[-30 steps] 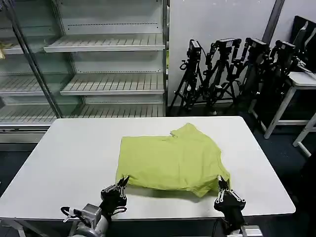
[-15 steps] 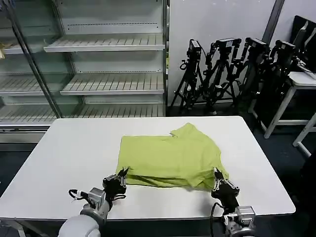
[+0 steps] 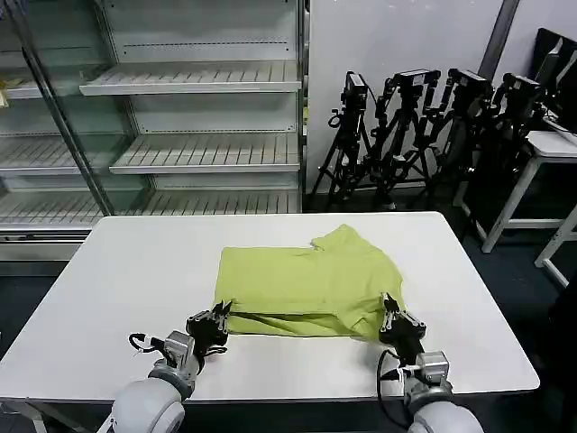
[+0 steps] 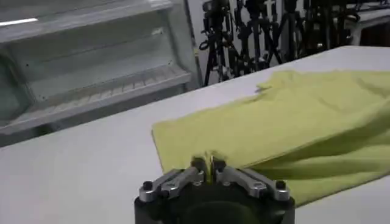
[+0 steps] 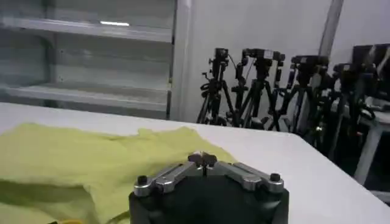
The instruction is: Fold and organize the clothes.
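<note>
1. The left end effector (image 3: 219, 315) sits low at the near left corner of the T-shirt (image 3: 306, 284). In the left wrist view its fingers (image 4: 198, 164) are pressed together with a sliver of lime fabric between them, so it appears to be pinching the hem.
2. The right end effector (image 3: 389, 308) is at the near right corner of the garment. In the right wrist view its fingertips (image 5: 203, 159) meet tip to tip; it looks clamped on the cloth edge there, though the fabric inside the pinch is hard to make out.
3. The T-shirt lies in the middle of the white table (image 3: 117, 289), with its near edge doubled over so a second layer shows beneath.
4. The fabric seems thin, soft and light. It will likely sag and crease between the two grasps, so corners and hems are the sensible holds, carried evenly.
5. No print, label or writing is readable on the shirt.
6. Beyond the table stand bare shelves (image 3: 194, 81) and a cluster of tripods (image 3: 424, 135).
</note>
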You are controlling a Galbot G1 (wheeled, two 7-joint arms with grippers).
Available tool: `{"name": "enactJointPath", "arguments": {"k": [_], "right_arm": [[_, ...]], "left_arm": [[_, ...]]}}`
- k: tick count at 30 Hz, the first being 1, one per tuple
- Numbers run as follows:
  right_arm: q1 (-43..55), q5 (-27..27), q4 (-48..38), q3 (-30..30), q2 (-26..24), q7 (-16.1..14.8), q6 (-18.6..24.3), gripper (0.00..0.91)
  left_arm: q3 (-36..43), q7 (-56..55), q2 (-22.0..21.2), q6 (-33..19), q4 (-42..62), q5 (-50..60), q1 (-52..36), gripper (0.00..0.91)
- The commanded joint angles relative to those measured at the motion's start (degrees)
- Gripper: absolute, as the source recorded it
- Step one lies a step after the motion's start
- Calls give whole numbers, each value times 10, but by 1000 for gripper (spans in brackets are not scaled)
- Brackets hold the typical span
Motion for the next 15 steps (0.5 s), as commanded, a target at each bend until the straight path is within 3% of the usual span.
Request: {"name": "enactJointPath", "arguments": {"k": [1,2,3,4,5,12,15], "right_arm": [[65,-3,-70,-31,-15,15,11,0],[65,-6,-73,-32,-13,17,10,0],[65,-12,-77,-36,-12,20,8,0],[63,-22,-80,-38,-9,21,7,766],[61,-28,-81,-39,-7,21,8,907],[32,-40,-59,-25,6,39,35,907],[5,-16,-27,-18,6,40,29,907]], "left_arm": [[6,3,-4,-5,15,9,-12,252],[6,4,-5,-6,16,12,-12,554],[5,4,-7,-6,18,14,-13,736],[3,3,-10,-6,19,14,-13,907],[3,3,-11,-7,19,14,-13,907],[-8,-4,-15,-12,-8,14,13,907],[-14,-5,-16,-15,-32,14,33,907]]}}
